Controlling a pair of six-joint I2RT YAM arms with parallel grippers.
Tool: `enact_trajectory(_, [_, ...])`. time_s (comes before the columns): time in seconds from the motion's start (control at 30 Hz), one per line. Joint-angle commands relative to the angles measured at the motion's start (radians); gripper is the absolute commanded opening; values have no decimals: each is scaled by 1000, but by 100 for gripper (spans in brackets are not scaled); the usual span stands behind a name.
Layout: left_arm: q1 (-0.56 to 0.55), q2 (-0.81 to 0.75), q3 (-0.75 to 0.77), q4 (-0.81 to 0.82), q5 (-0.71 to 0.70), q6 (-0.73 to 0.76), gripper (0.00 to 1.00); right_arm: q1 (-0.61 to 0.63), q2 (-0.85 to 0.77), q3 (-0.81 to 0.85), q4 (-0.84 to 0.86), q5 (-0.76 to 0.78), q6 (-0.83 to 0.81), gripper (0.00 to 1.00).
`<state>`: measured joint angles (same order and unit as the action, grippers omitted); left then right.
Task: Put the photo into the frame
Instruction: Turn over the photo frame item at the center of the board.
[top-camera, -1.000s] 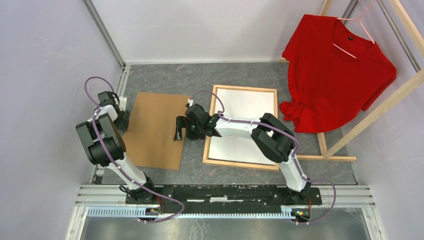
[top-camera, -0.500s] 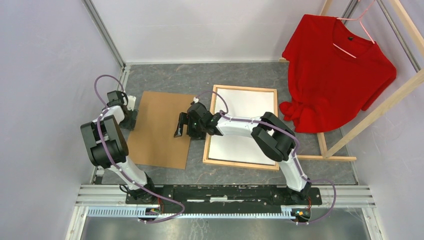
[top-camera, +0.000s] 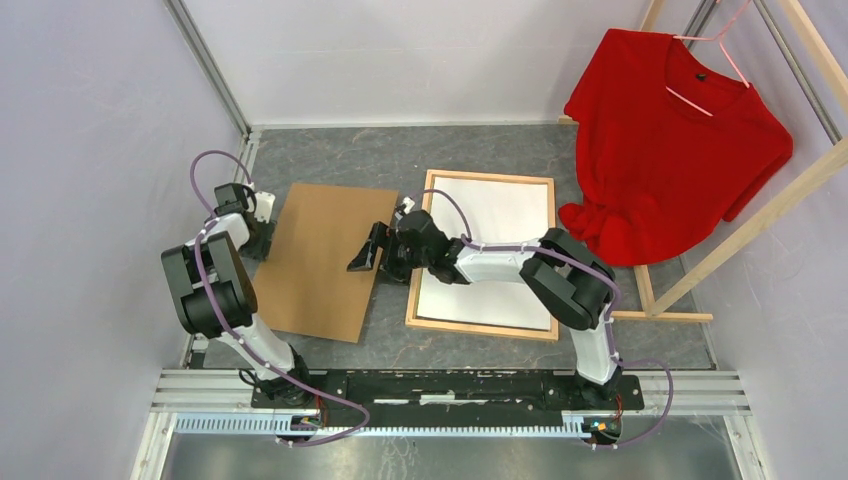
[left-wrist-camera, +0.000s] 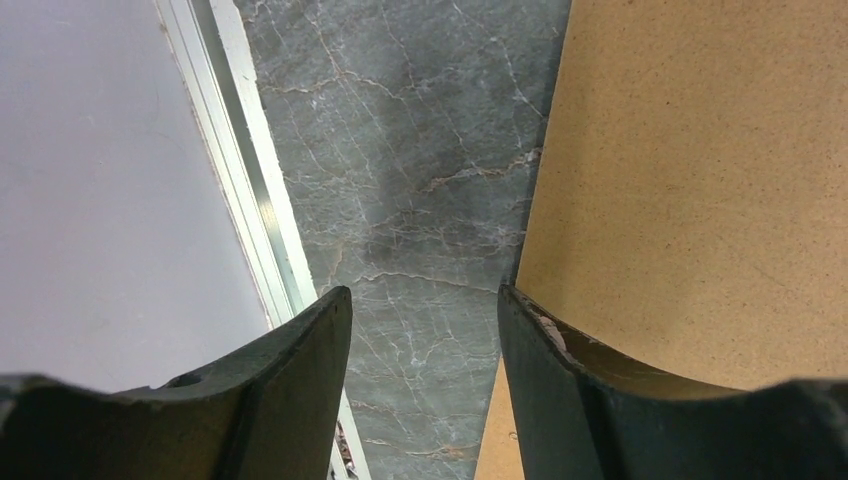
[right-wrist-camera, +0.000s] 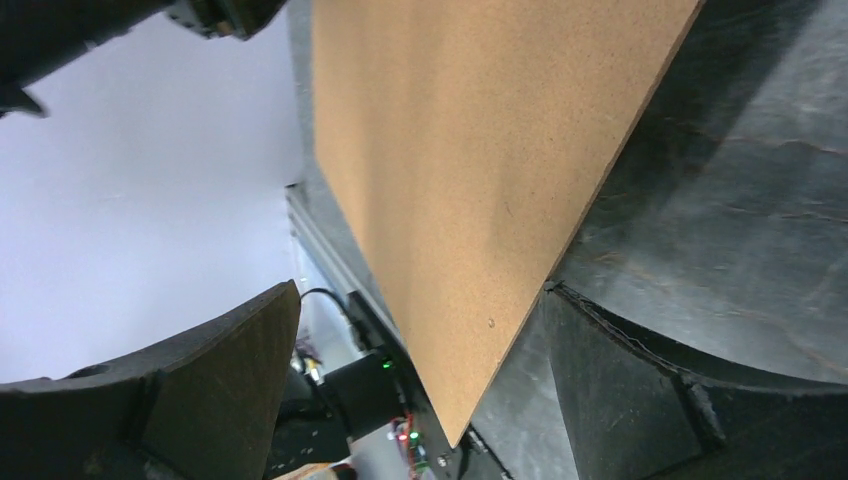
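The frame (top-camera: 480, 329), light wood, lies flat right of centre. A white sheet (top-camera: 500, 205) fills it; no printed side of the photo shows. Its loose brown fibreboard back (top-camera: 320, 260) lies on the table to the left, turned slightly. My right gripper (top-camera: 368, 250) is open, its jaws straddling the board's right edge; in the right wrist view the board (right-wrist-camera: 470, 150) runs between the fingers of the gripper (right-wrist-camera: 420, 290). My left gripper (top-camera: 262, 235) is open at the board's left edge; in the left wrist view the gripper (left-wrist-camera: 425, 300) sits over bare table, with the board (left-wrist-camera: 700, 180) under the right finger.
A red T-shirt (top-camera: 670, 150) hangs on a wooden-beam rack (top-camera: 760, 225) at the back right, close to the frame's right rail. An aluminium wall rail (left-wrist-camera: 250, 200) runs just left of my left gripper. The table is grey marble-patterned (top-camera: 400, 160).
The board has slid and turned to the right, toward the frame. My left gripper moved up to its left edge. My right gripper tilted and rose.
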<state>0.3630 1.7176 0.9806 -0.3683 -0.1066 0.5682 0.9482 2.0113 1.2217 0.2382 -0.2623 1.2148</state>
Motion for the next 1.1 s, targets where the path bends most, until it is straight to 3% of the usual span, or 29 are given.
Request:
enact_trajectory(0.0, [-42, 75, -103, -180, 232, -16, 64, 18, -63, -2, 441, -85, 127, 95])
enact_trajectory(0.2, [-44, 61, -117, -189, 243, 2, 62, 20, -53, -54, 691, -91, 216, 94])
enact_trajectory(0.4, [-44, 58, -120, -203, 260, 9, 61, 29, -7, -20, 829, -122, 269, 90])
enact_trajectory(0.53, [-44, 46, -124, -208, 262, 13, 61, 31, -25, -15, 703, -111, 211, 90])
enact_trajectory(0.7, [-44, 32, -121, -212, 261, 15, 61, 31, -84, -40, 501, -38, 119, 81])
enact_trajectory(0.83, [-44, 18, -100, -223, 264, 15, 63, 31, -120, -6, 244, 16, 35, 72])
enact_trajectory(0.9, [-45, 12, -85, -238, 273, 15, 64, 30, -137, -18, 200, 42, 25, 66])
enact_trajectory(0.97, [-44, 2, -73, -254, 283, 15, 66, 28, -156, -29, 168, 63, 21, 53])
enact_trajectory(1.07, [-44, -24, -59, -278, 293, 16, 75, 24, -168, -29, 133, 71, 14, 26])
